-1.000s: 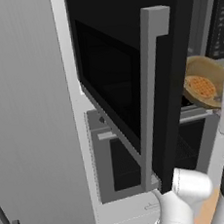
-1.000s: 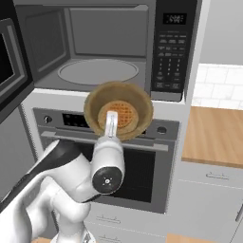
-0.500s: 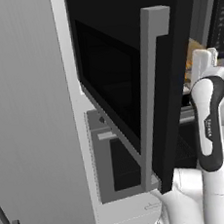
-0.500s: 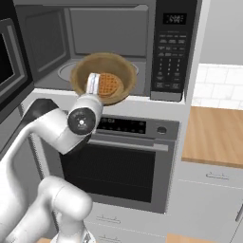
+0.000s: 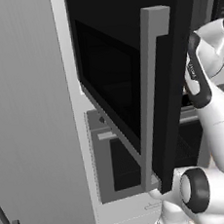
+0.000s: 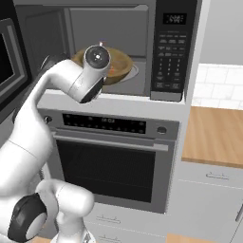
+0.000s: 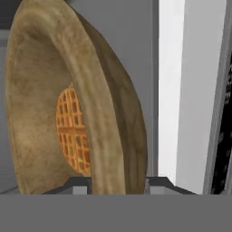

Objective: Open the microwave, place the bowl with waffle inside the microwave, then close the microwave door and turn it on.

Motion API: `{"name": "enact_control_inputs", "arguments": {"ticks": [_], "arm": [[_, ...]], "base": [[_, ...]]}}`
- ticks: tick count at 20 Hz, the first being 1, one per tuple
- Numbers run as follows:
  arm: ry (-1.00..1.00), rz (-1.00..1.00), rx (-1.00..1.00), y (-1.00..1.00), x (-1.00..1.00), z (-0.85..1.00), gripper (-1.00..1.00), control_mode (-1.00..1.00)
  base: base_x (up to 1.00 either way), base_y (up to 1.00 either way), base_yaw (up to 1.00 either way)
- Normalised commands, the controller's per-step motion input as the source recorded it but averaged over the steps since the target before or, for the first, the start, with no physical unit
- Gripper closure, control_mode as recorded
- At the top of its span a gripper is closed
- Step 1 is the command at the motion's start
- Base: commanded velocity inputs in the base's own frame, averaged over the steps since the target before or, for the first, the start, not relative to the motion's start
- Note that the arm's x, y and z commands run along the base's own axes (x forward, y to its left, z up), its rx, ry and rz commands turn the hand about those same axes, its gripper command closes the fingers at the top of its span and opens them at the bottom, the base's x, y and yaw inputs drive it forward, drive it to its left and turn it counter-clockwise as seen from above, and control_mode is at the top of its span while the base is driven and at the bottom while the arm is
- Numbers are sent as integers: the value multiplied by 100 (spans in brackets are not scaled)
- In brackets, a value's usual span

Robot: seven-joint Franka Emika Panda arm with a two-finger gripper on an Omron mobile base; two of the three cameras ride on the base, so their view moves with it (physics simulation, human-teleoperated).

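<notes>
The microwave stands open above the oven. Its black microwave door, with a long grey bar handle, is swung out to the left. A tan bowl hangs inside the cavity, over the glass turntable. My gripper is shut on the rim of the bowl, one fingertip on each side. A golden waffle lies in the bowl's bottom. From the right base view my wrist covers much of the bowl.
A grey oven with a horizontal bar handle sits under the microwave. A wooden counter lies to the right. A tall grey cabinet panel stands left of the open door, which juts out towards the base.
The arm has lifted the bowl from in front of the oven's top and carried it forward into the microwave cavity. The door has stayed open.
</notes>
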Motion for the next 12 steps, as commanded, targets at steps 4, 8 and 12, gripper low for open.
{"name": "enact_control_inputs", "arguments": {"ticks": [4, 8, 12], "arm": [[24, 0, 0, 28, 100, -3, 100, -100], [3, 0, 0, 39, 100, -9, 100, -100], [0, 0, 0, 42, 99, -41, 100, -100]], "base": [[0, 0, 0], [0, 0, 0], [0, 0, 0]]}}
